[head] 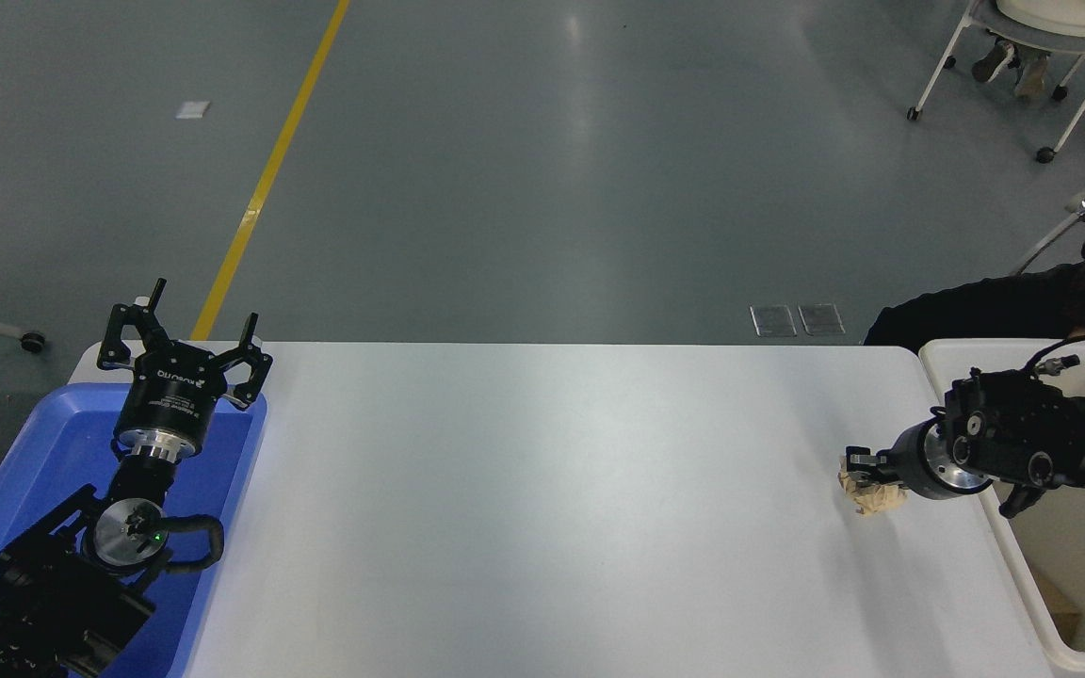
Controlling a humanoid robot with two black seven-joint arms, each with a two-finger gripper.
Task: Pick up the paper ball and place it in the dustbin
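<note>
The paper ball (pixel 874 499), a wrinkly tan wad, is near the table's right edge, partly hidden by my right gripper (pixel 858 473). The gripper comes in from the right, points left, and its fingers are closed on the ball's top. The ball looks squeezed and sits at or just above the table surface; I cannot tell which. The dustbin (pixel 955 355), a cream-white deep bin, stands just right of the table, under my right arm. My left gripper (pixel 183 325) is open and parked over the blue tray at the lower left.
A shallow blue tray (pixel 43 443) lies at the table's left edge. A flat brown scrap (pixel 1062 617) lies inside the dustbin. A person's black sleeve (pixel 976 311) rests behind the bin at the far right. A wheeled chair (pixel 1032 56) stands at the top right.
</note>
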